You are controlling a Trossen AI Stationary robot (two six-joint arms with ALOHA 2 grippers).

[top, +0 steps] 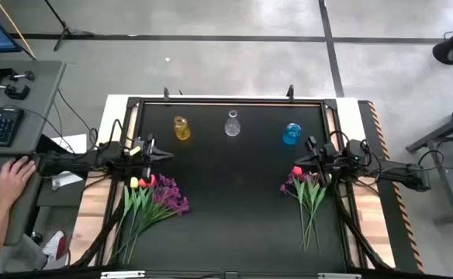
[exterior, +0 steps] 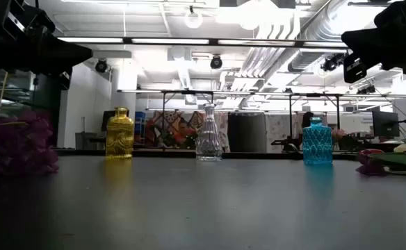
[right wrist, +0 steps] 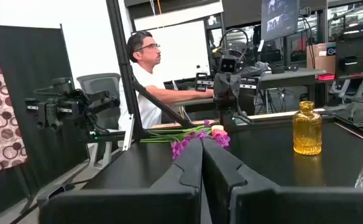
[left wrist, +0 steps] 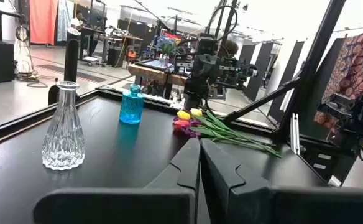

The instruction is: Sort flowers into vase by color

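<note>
Sitting at zero: vases [top: 232, 124] empty, flowers [top: 153, 198] unsorted in two piles, left gripper [top: 164, 154] and right gripper [top: 298, 161] closed on nothing.

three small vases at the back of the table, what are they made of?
All look like faceted glass, glossy. The yellow bottle-shaped vase and the blue bottle-shaped vase are tinted but translucent; the clear narrow-necked vase shows the background through it. Moulded plastic can't be ruled out.

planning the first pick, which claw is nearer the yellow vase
Left. The left claw sits just below and left of the yellow vase in the high view; the right claw is far across the table, past the blue vase.
</note>
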